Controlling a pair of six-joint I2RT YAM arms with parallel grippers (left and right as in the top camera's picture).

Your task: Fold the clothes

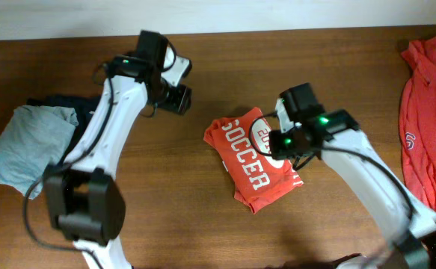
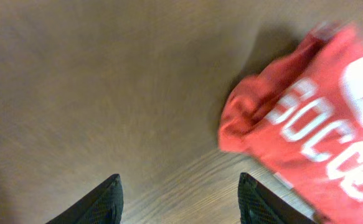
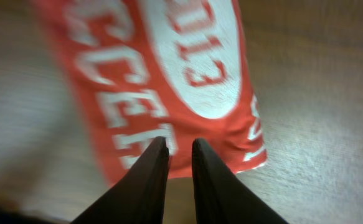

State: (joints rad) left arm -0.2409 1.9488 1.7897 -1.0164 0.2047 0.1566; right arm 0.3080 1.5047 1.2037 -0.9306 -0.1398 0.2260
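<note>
Left jaws spread wide: left gripper (image 2: 178,183) over bare table (image 2: 106,93), folded shirt (image 2: 312,124) just beside it. Right gripper (image 3: 180,143) jaws nearly closed, nothing seen between, over the shirt's edge. Only overhead shows second shirt (image 1: 427,112) crumpled at the right and grey garment (image 1: 27,142) at the left.

The folded T-shirt (image 1: 251,161) lies on the table (image 1: 203,224), near its middle. Well to that shirt's right, a second T-shirt (image 1: 427,112) lies lengthwise along the table's edge. Far to its left sits a folded garment (image 1: 23,146), with another garment (image 1: 72,103) apparently tucked partly under its far side, though an arm hides much of it. The left gripper (image 2: 180,186) hangs behind and left of the folded T-shirt, apart from it. The right gripper (image 3: 179,142) sits over the shirt's right part.
</note>
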